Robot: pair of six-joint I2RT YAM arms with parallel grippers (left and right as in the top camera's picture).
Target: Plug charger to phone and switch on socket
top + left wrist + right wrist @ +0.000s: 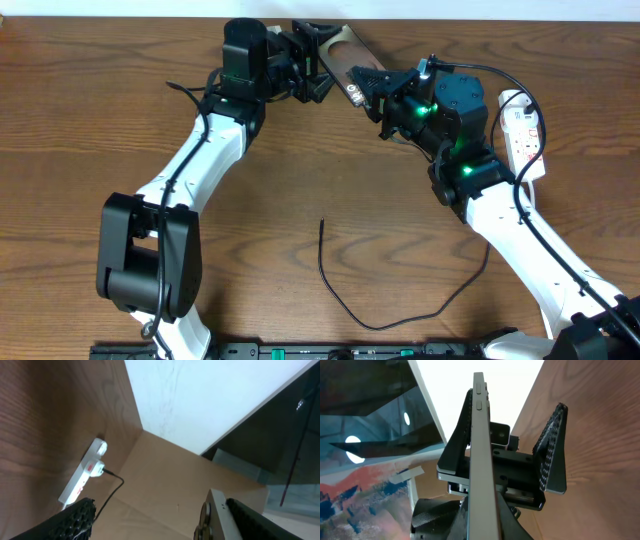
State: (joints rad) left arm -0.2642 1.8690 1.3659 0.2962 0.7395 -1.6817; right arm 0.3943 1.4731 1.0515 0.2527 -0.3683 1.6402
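Clamped in the narrow jaws of the right gripper (pixel 370 88) at the wooden table's (pixel 80 120) far edge: a flat bronze-brown smartphone (pixel 345 50). Spread wide around its other end (touching one finger only), the left gripper (pixel 316 62). Loose on the tabletop, well apart, a long thin black charger cable (pixel 380 322); at the right edge, a small white power strip (pixel 525 135).

Wooden table (pixel 60 150) — brown grain. White wall (pixel 200 400) behind; dark glass panel (pixel 270 445) beside wall.
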